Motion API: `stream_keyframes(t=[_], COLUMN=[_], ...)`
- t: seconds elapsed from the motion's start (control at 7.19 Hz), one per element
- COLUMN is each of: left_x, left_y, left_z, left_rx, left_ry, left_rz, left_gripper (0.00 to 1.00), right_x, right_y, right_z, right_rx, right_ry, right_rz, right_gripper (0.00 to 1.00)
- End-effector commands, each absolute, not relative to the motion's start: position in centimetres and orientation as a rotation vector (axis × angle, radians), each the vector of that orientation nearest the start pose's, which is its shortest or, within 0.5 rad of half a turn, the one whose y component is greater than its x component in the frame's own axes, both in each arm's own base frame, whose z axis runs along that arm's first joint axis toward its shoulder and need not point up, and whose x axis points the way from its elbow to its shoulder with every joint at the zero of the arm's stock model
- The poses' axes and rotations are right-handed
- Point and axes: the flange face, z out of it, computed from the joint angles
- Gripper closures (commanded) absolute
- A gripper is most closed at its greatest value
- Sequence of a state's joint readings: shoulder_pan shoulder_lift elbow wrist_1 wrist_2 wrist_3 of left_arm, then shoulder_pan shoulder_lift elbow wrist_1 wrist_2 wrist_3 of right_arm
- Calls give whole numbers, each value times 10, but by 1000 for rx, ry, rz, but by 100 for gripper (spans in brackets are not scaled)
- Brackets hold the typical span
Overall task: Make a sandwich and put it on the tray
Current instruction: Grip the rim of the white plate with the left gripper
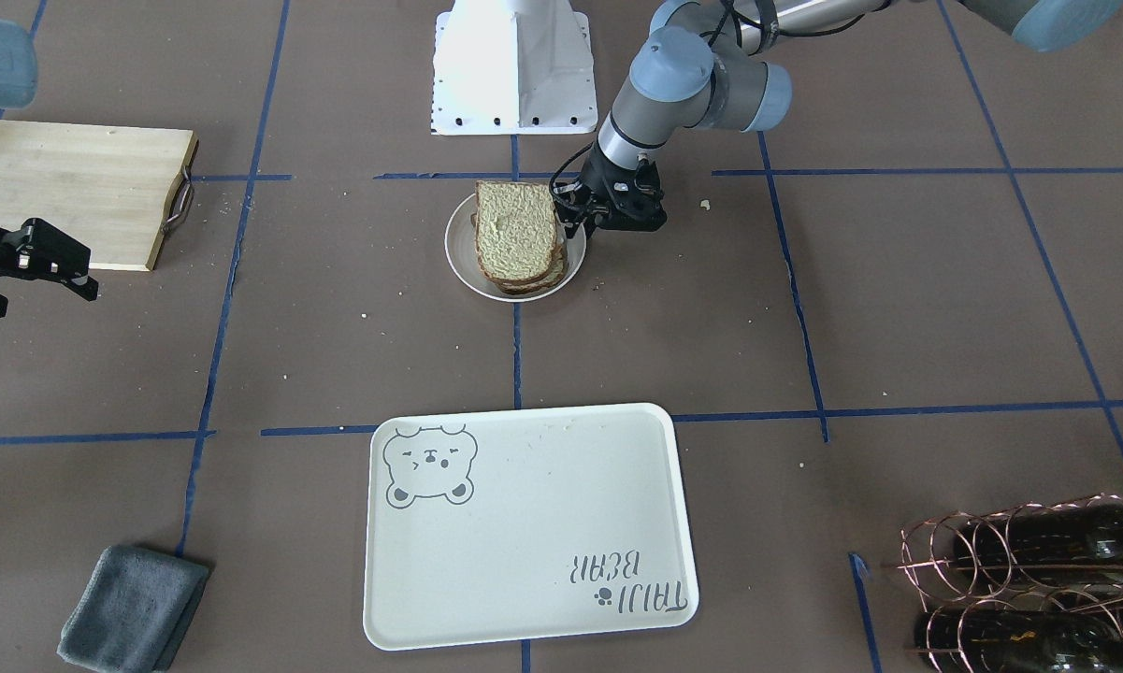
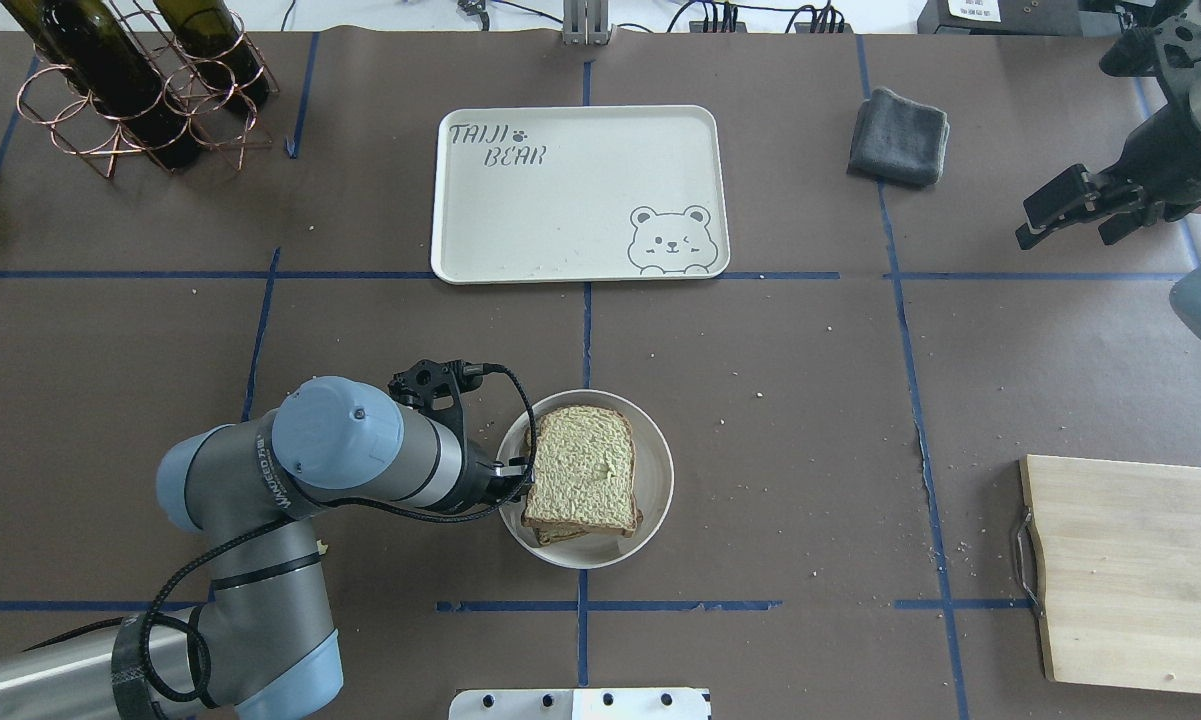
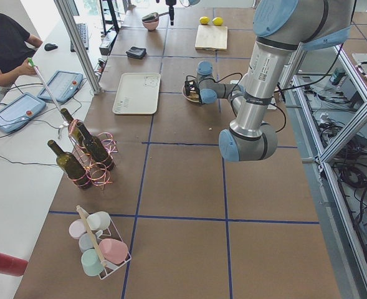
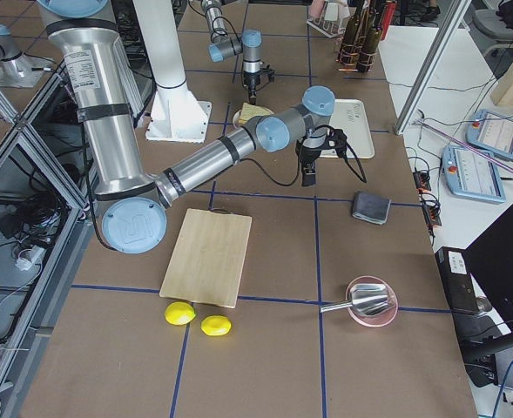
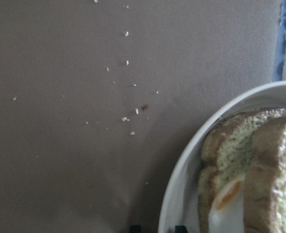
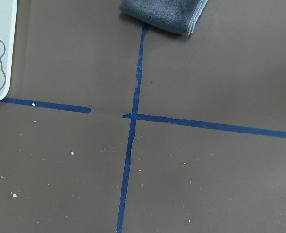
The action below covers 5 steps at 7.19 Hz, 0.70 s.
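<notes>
Two bread slices with a fried egg (image 5: 227, 204) tucked between them make up the sandwich (image 2: 585, 470), lying flat in the white plate (image 2: 655, 500) just beside the left jaws (image 2: 516, 476). Those jaws look slightly spread, one tip either side of the plate's rim. The sandwich's long axis runs crosswise to their reach, domed end toward the tray (image 2: 560, 220), well beyond them on the surface. The right jaws (image 2: 1065, 232) hang spread, far from both.
</notes>
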<state>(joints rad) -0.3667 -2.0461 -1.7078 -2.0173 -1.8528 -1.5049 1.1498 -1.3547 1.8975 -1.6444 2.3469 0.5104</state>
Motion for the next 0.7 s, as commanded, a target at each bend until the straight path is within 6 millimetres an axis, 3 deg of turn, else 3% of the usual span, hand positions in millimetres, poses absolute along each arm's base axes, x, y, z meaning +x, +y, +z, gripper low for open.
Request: stream_keyframes(t=[0.0, 0.14, 0.28, 0.56], left_x=[568, 569, 566, 555], left_y=[-331, -331, -332, -332], left_z=[273, 274, 271, 261], left_rx=[-23, -24, -21, -10], left_ry=[1083, 1081, 1088, 1117], left_rz=[-121, -121, -121, -115], left_gripper=[78, 84, 100, 100], right_x=[-165, -164, -164, -162], right_y=[-526, -526, -526, -524], right_z=[395, 395, 395, 397], right_rx=[53, 54, 54, 53], right_ry=[-881, -881, -881, -880], right_rz=[-97, -96, -96, -94], right_gripper=[0, 0, 0, 0])
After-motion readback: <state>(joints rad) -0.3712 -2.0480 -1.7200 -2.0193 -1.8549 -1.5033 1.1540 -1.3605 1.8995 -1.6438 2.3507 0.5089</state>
